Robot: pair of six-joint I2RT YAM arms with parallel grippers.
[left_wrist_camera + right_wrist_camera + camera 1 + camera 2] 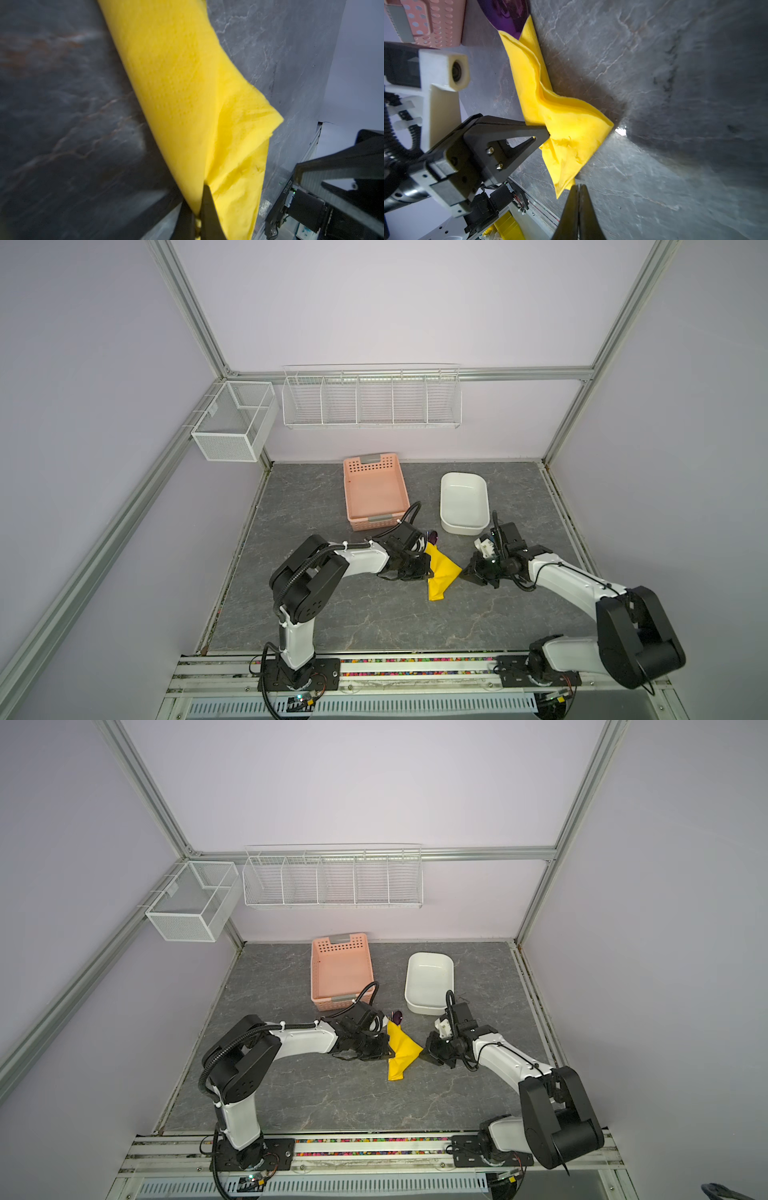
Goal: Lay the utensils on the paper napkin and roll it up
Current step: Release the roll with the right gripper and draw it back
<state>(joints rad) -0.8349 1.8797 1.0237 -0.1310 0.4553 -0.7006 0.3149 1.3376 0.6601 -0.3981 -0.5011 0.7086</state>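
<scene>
The yellow paper napkin (442, 568) (401, 1048) lies folded into a loose wrap on the grey table. Of the utensils only one glossy purple head (434, 537) (506, 16) sticks out of its far end; the rest are hidden inside. My left gripper (428, 572) (197, 207) is shut on the napkin's (176, 83) left edge and lifts that fold slightly. My right gripper (463, 574) (579, 186) is shut, its tips at the napkin's (571, 128) right corner with no paper showing between the fingers.
A pink perforated basket (374, 524) stands behind the left gripper. A white tub (463, 526) sits just behind the right wrist. Wire racks (372, 398) and a mesh box (235, 420) hang on the back walls. Bare table (374, 614) lies in front.
</scene>
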